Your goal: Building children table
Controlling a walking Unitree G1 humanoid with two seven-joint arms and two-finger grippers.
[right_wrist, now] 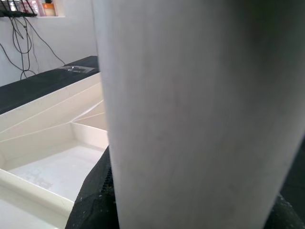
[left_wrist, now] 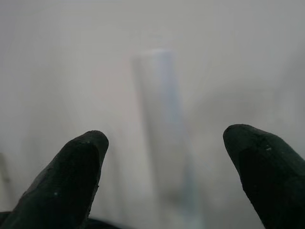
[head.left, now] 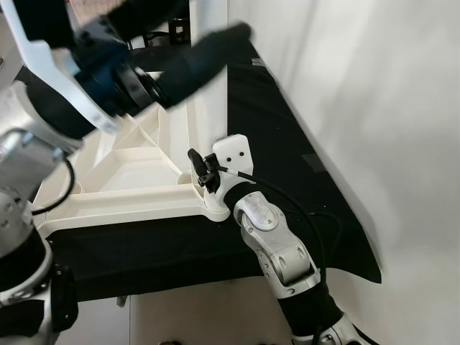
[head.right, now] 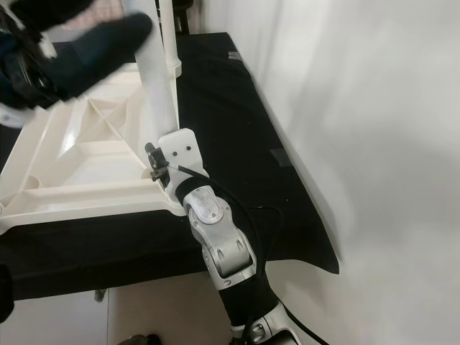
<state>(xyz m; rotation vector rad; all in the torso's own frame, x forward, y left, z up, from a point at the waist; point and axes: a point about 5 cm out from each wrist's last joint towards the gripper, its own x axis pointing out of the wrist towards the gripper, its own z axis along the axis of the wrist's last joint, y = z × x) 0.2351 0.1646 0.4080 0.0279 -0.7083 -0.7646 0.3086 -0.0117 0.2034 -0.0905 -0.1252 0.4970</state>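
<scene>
Children's table [head.right: 86,169], white plastic with a ribbed underside, is seen lying upside down on a black-covered tabletop [head.right: 237,122]. At the left, the left claw [head.left: 190,57] is held raised above it, its black fingers [left_wrist: 71,176] spread apart. A white leg [head.right: 159,86] is stood upright at the table's near right corner, where it is pinched by the right claw [right_wrist: 102,200].

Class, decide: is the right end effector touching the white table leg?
Touching. The right wrist view shows the table leg pressed against the right end effector's black fingers.
</scene>
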